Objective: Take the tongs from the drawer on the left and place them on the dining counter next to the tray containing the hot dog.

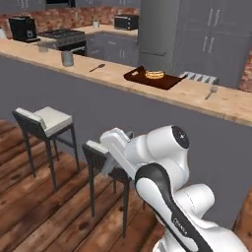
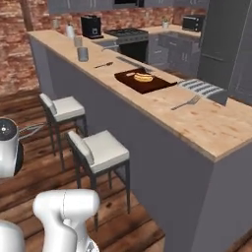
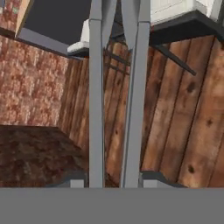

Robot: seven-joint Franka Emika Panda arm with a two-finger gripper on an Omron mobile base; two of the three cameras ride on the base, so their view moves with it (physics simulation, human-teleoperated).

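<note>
**Tongs held low, tray waiting on the counter**

In the hand view the slim grey metal tongs (image 3: 114,94) run up from 6 o'clock toward 12, their two long arms rising between the small dark fingertips (image 3: 78,178). The jaws are nearly closed, gripping the tongs above the wooden plank floor (image 3: 183,113). On the light wood dining counter (image 1: 224,101) the dark brown rectangular tray (image 1: 153,78) carries the small hot dog in a pale bun (image 1: 154,74). A silver fork (image 1: 211,91) lies at the tray's 3 o'clock, and a spoon (image 1: 97,67) at its 9 o'clock. White-seated bar stools (image 1: 47,120) stand below.
</note>
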